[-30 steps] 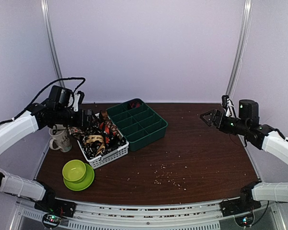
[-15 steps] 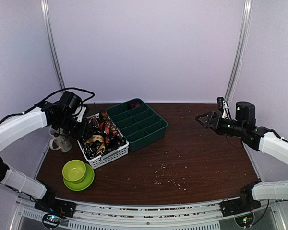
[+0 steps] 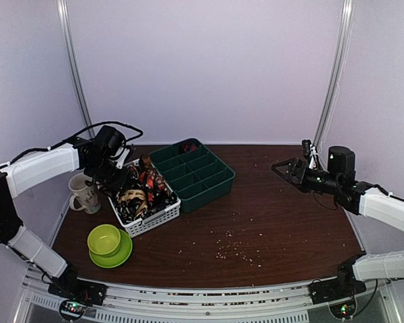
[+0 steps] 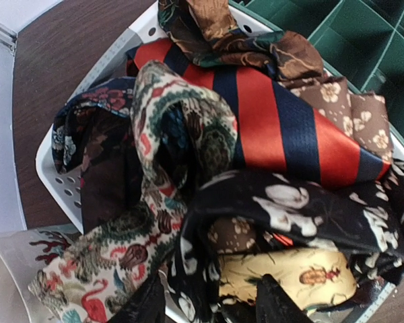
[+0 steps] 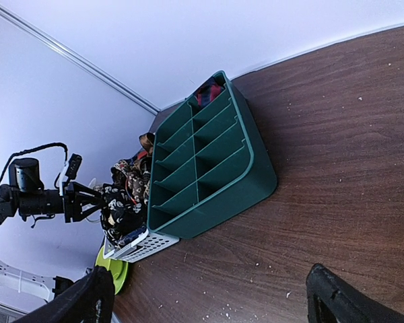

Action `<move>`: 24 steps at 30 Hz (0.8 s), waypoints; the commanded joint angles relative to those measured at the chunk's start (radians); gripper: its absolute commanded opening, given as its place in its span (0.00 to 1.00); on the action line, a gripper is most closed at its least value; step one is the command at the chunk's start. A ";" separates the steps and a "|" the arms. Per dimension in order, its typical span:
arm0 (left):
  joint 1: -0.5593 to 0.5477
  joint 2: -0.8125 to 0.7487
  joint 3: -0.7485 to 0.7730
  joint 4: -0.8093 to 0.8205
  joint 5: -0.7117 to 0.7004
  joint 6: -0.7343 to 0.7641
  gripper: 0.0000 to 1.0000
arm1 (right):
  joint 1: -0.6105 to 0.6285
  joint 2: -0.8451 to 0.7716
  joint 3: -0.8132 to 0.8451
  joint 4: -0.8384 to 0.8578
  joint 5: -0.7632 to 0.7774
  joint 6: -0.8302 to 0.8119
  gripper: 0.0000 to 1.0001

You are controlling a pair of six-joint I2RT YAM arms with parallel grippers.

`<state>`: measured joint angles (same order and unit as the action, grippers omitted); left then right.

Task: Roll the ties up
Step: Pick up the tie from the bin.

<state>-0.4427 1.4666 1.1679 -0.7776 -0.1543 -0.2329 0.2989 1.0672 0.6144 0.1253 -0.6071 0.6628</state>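
Note:
Several ties lie heaped in a white basket (image 3: 155,217) at the left of the table. On top are a red-and-navy striped tie (image 4: 269,114), a brown-gold tie (image 4: 256,47) and a black tie with cream flower spots (image 4: 289,202). My left gripper (image 3: 114,178) reaches down into the near left of the heap. Its jaws stand partly apart around a fold of the black flowered tie (image 4: 188,269), left gripper (image 4: 212,299). My right gripper (image 3: 279,165) hangs wide open above the right side of the table, holding nothing, right gripper (image 5: 212,296).
A green divider tray (image 3: 195,171) touches the basket's right side, with a red rolled tie (image 5: 209,93) in a far compartment. A mug (image 3: 83,193) stands left of the basket. A green bowl on a plate (image 3: 108,242) sits in front. Crumbs (image 3: 232,245) dot the table.
My left gripper has tilted down over the basket and lowered into the ties, its jaws narrowing. The right arm has drifted slightly left, still open.

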 commanded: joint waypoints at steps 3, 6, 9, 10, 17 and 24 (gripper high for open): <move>-0.006 0.061 0.052 0.051 -0.055 0.037 0.45 | 0.008 0.005 -0.003 0.036 -0.012 0.013 0.99; -0.006 0.087 0.064 0.055 -0.083 0.045 0.38 | 0.008 0.009 -0.001 0.037 -0.008 0.016 0.99; -0.006 0.099 0.072 0.048 -0.102 0.049 0.23 | 0.007 0.007 0.000 0.036 -0.002 0.019 0.99; -0.006 0.093 0.071 0.048 -0.105 0.048 0.15 | 0.008 0.006 -0.001 0.036 -0.001 0.019 1.00; -0.006 -0.024 0.073 0.038 -0.107 0.034 0.00 | 0.008 0.010 0.004 0.025 0.005 0.008 1.00; -0.006 -0.130 0.132 0.010 -0.072 0.061 0.00 | 0.009 0.021 0.017 0.037 -0.004 0.013 1.00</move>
<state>-0.4454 1.4025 1.2404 -0.7708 -0.2428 -0.1913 0.2993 1.0851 0.6144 0.1322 -0.6064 0.6781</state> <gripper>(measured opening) 0.015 0.995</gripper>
